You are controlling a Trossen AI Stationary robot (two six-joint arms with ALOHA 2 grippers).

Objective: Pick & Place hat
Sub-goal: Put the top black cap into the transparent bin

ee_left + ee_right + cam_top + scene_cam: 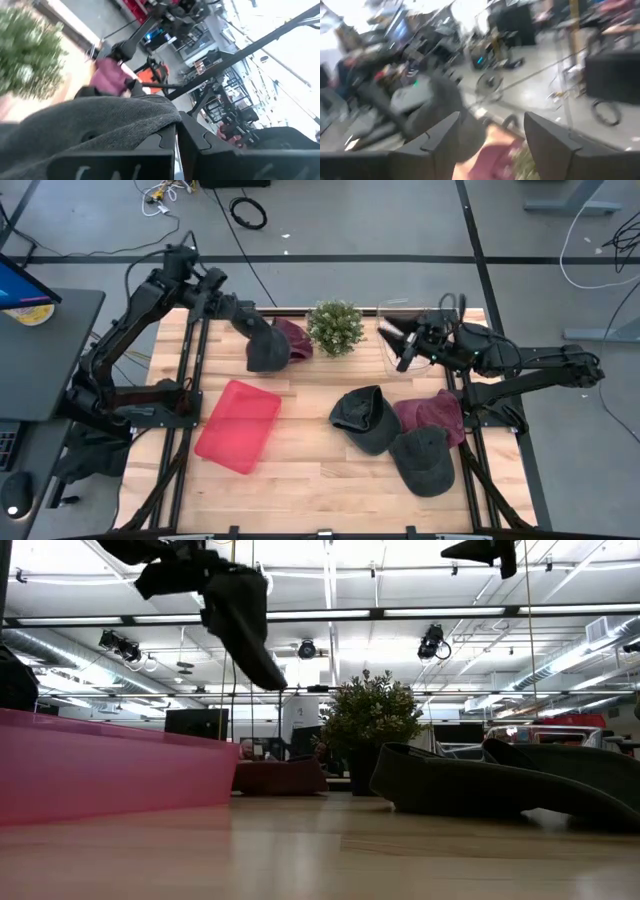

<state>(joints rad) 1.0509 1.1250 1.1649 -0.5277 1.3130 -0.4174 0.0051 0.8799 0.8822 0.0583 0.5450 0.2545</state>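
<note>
My left gripper [250,330] is shut on a dark grey cap [268,348], held in the air over the table's far left part; the low view shows the dark grey cap [245,620] hanging high. A maroon cap [297,337] lies on the table just beside it, left of a potted plant [335,327]. My right gripper [405,345] is open and raised near the far right; its fingers touch nothing in the right wrist view [492,142]. Two more dark caps [365,418] [425,460] and another maroon cap [432,415] lie on the right. A pink tray [238,425] sits near left. My left gripper [176,145] pinches the dark grey cap between its two shut fingers at an edge of its cloth [162,120]. The cap is lifted clear of the table and hangs below the fingers [250,640]. One layer or several, I cannot tell.
A clear container [392,320] stands at the far edge by my right gripper. The potted plant [370,720] stands between the arms. Bare wood [310,460] lies between the pink tray [100,765] and the caps on the right.
</note>
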